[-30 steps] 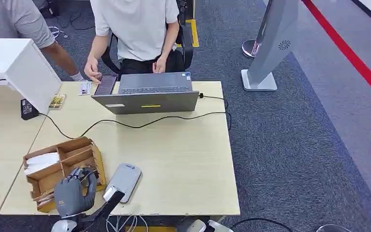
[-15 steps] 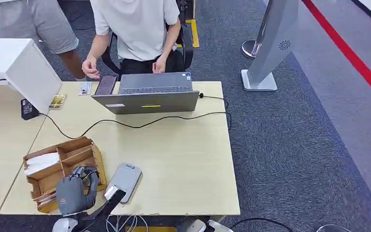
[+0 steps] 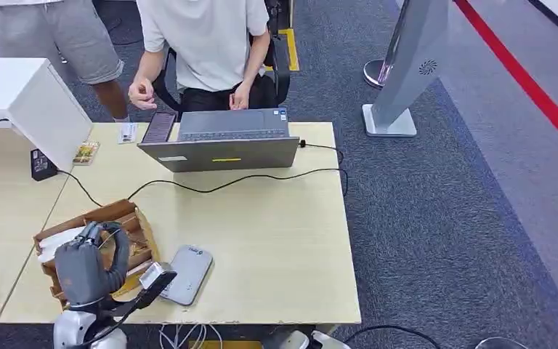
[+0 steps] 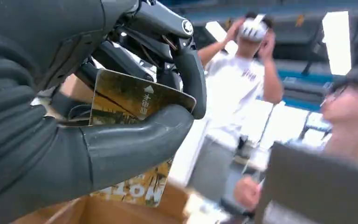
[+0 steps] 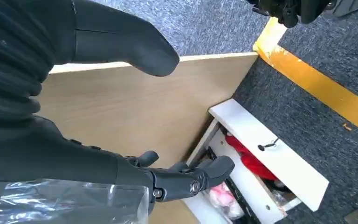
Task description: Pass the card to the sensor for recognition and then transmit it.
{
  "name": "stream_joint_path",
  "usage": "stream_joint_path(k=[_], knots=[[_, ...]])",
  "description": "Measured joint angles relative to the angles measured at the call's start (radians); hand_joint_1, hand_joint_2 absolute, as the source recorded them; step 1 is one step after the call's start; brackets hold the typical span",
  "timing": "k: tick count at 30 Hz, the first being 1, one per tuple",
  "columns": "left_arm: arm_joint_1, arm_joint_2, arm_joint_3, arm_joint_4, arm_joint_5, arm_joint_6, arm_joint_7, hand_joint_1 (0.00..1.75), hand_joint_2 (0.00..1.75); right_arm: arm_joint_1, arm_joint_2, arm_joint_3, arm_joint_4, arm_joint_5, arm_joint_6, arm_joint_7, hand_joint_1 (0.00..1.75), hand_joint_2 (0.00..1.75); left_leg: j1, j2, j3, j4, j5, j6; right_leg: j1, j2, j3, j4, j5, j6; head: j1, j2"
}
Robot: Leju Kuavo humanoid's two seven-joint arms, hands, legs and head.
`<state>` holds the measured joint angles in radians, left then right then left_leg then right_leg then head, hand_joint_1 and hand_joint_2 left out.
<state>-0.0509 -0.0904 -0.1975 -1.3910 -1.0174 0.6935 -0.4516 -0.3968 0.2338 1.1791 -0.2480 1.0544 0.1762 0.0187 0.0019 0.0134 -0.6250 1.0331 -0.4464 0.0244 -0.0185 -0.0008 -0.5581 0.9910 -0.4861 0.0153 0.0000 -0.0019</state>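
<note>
My left hand point(image 3: 87, 265) is lifted over the wooden card box point(image 3: 105, 214) at the table's front left. In the left wrist view the hand point(image 4: 74, 116) pinches a brown and gold card point(image 4: 135, 100) between thumb and fingers. The grey card sensor point(image 3: 189, 273) lies flat just to the right of the box, near the front edge. My right hand point(image 5: 74, 154) hangs beside the table's side panel, fingers apart and holding nothing.
A grey laptop point(image 3: 221, 142) stands at the far edge with a seated person point(image 3: 203, 43) behind it. A black cable point(image 3: 211, 187) runs across the tabletop point(image 3: 276, 240). A white cabinet point(image 3: 22, 94) is at the left and a second person point(image 3: 65, 29) stands behind it.
My left hand has risen from the front of the box. The seated person's hand has lifted off the phone. The standing person has shifted.
</note>
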Motion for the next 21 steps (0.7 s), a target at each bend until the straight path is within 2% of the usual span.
stream_joint_path(k=[7, 12, 17, 21], knots=[[-0.019, 0.026, -0.046, -0.102, 0.055, 0.0, -0.024, 1.75, 1.75, -0.002, 0.0, 0.011, -0.002, 0.008, -0.001, -0.002, 0.0, 1.75, 0.0, 0.0, 0.0, 0.0, 0.0, 0.0, 0.0, 0.0, 0.0, 0.0, 0.0, 0.0, 0.0, 0.0], [-0.078, 0.066, -0.116, -0.124, 0.134, -0.004, 0.029, 1.75, 1.75, -0.003, 0.0, 0.017, -0.004, 0.01, 0.0, -0.007, 0.0, 1.75, 0.0, 0.0, 0.0, 0.0, 0.0, 0.0, 0.0, 0.0, 0.0, 0.0, 0.0, 0.0, 0.0, 0.0], [-0.165, 0.076, -0.17, -0.125, 0.162, -0.018, 0.04, 1.75, 1.75, -0.003, 0.0, 0.024, -0.004, 0.012, 0.002, -0.019, 0.0, 1.75, 0.0, 0.0, 0.0, 0.0, 0.0, 0.0, 0.0, 0.0, 0.0, 0.0, 0.001, 0.0, 0.0, 0.0], [-0.188, 0.082, -0.191, -0.125, 0.158, -0.013, 0.04, 1.75, 1.75, -0.003, 0.0, 0.033, -0.004, 0.015, 0.002, -0.019, 0.0, 1.75, 0.0, 0.0, 0.0, 0.0, 0.0, 0.0, 0.0, 0.0, 0.0, 0.0, 0.001, 0.0, 0.0, 0.0]])
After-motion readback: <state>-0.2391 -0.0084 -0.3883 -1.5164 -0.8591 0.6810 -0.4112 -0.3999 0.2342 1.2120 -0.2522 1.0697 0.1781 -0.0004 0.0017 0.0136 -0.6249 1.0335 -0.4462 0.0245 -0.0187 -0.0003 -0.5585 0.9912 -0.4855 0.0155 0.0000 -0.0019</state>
